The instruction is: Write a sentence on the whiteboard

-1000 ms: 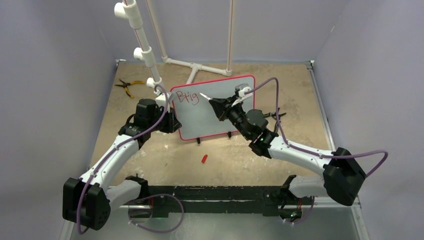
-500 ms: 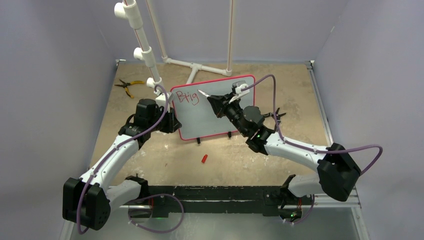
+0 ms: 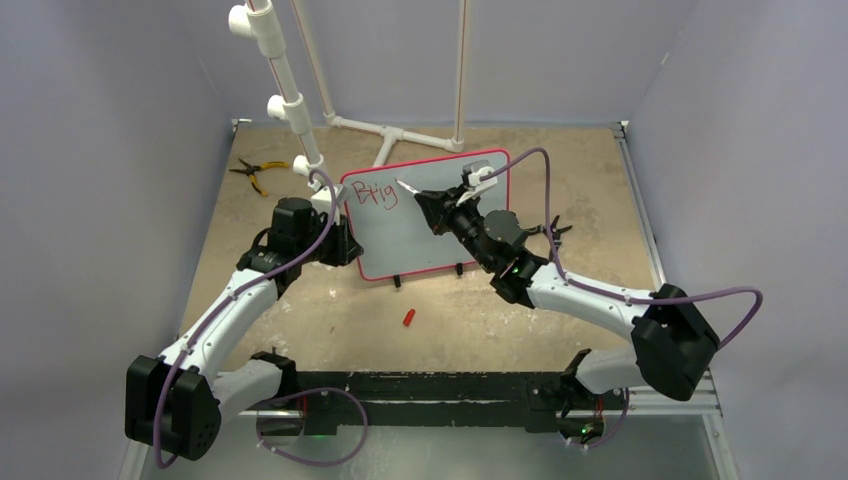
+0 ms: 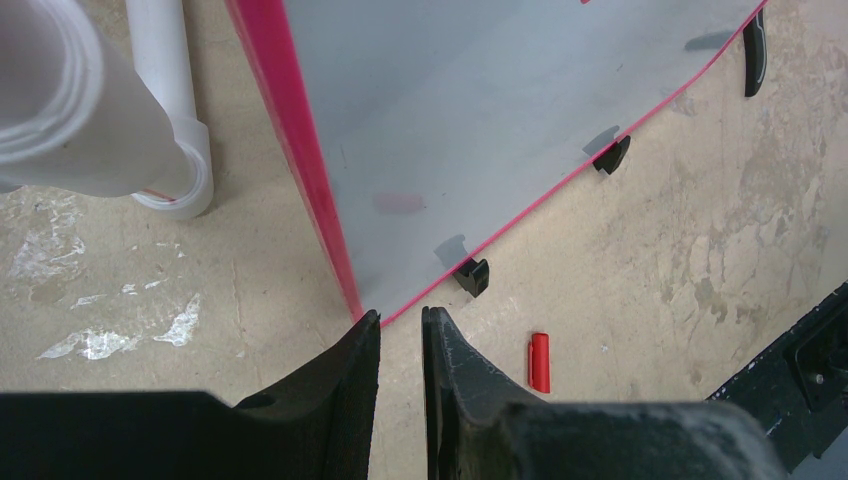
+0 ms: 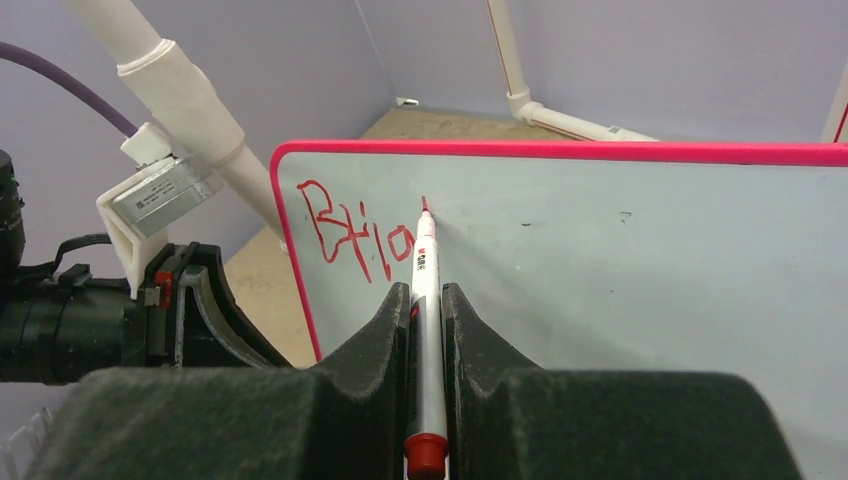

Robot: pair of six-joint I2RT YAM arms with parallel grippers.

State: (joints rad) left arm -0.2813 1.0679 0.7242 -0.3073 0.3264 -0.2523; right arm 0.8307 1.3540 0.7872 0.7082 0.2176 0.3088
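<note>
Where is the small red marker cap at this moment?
In the top view, the small red plastic cap lies on the beige tabletop, just in front of the near edge of the red-framed whiteboard, not touching it.

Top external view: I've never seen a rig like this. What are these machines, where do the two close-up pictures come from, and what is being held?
Two robot arms are bolted at the near edge of the table. The overhead camera looks down from behind them. The two close-ups come from a small camera on each wrist, so that arm's own black fingers fill the bottom of the picture.

The left gripper is empty, near the lower corner of the whiteboard, which stands on small black feet. The right gripper is closed on a marker. Its tip is on the board just after the red lettering, which reads roughly "Brig".

Also on the table are a small red cap, yellow-handled pliers and a white pipe frame.
</note>
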